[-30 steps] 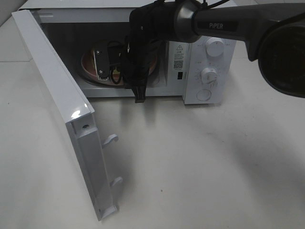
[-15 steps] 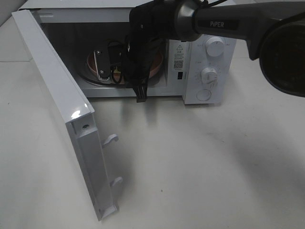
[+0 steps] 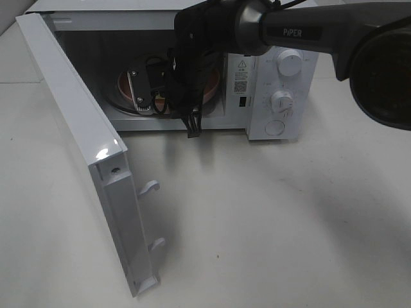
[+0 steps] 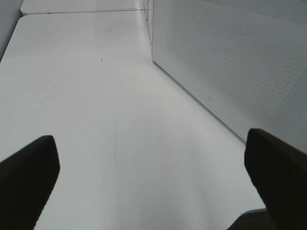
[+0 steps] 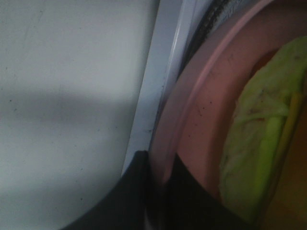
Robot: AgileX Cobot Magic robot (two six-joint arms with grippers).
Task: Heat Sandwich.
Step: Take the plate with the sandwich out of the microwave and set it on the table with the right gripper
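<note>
Sandwich [image 5: 261,143]: on the pink plate [image 5: 201,110], inside the open microwave [image 3: 257,96], upper centre of the overhead view. Right claw [image 5: 158,191]: narrow, clamped on the plate's rim, sandwich just beyond. Left claw [image 4: 148,182]: wide, empty, over bare bench [image 3: 270,224]. Door [image 3: 83,147] swung fully open.

Dark robot arm with white "PIPER" lettering

The right arm [image 3: 302,32] is showing a charcoal-grey tubular housing with a glossy metallic band beside the white "PIPER" marking, and a bulky rounded black joint [image 3: 382,70] is filling the near corner. Black cables [image 3: 189,119] are hanging from its black wrist, next to a grey bracket [image 3: 138,86] with small screws. The left claw's fingers [image 4: 26,177] are appearing matte black and smooth, tapering to rounded tips.
</note>
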